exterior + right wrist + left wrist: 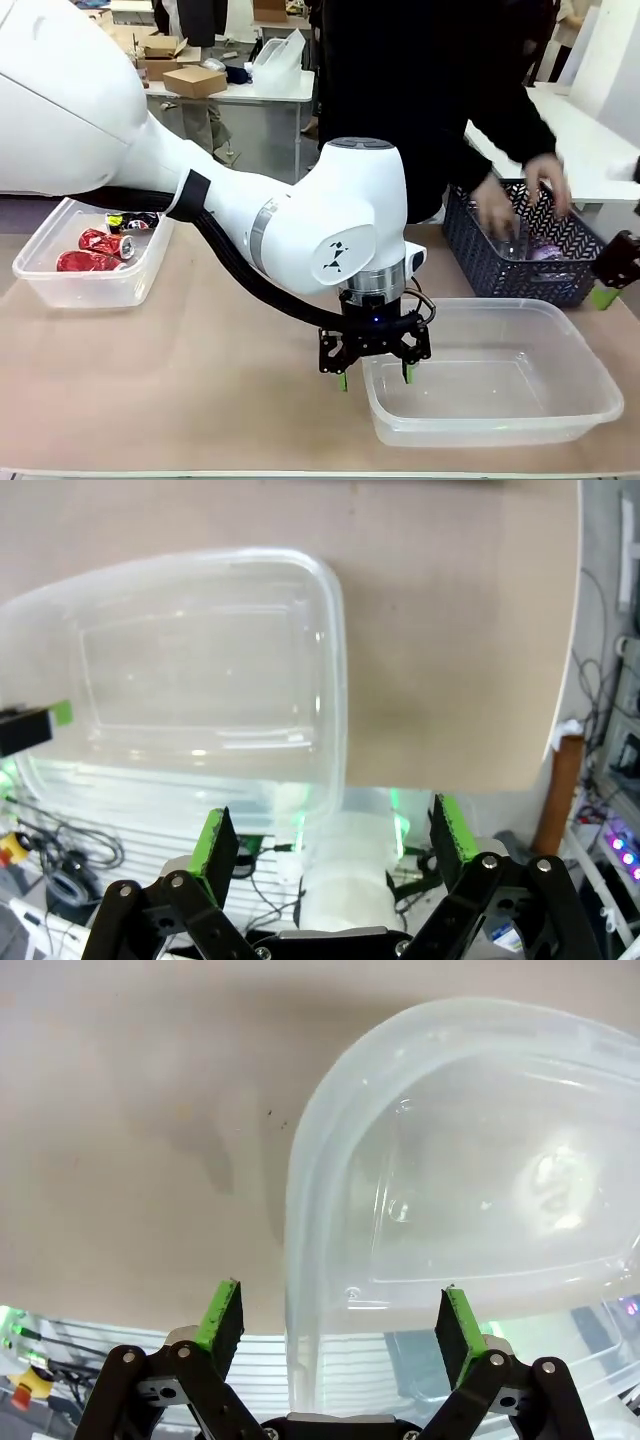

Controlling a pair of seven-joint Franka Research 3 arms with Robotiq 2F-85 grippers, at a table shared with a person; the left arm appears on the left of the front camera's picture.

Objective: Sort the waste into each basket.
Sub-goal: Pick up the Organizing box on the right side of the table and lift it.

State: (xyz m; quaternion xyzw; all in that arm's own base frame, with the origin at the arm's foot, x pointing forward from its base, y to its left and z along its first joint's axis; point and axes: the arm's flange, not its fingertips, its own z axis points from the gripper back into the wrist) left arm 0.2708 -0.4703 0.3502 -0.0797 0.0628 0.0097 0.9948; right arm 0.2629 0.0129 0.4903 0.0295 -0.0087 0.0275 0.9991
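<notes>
The left arm reaches across the middle of the worktop (200,400). Its tool (375,378) points down over the left rim of the near tub (600,405). The jaws stand wide apart, one finger outside the rim and one inside, with nothing held. In the left wrist view the tub's (300,1220) rounded corner runs up between the green pads (222,1312) of this tool (340,1320); whether a pad touches the rim cannot be told.

The right tool (612,280) hangs at the right edge, just beside the front right corner of the dark basket (470,250). Its own view shows this tool (330,845) fully spread and holding nothing, with the tub (335,680) beyond.

Two red cans (90,252) and a black-and-yellow can (130,221) lie in the far-left tub (60,290).

A person across the worktop has both hands (497,205) in the basket, over something clear with a pink patch (545,250), too blurred to name.
</notes>
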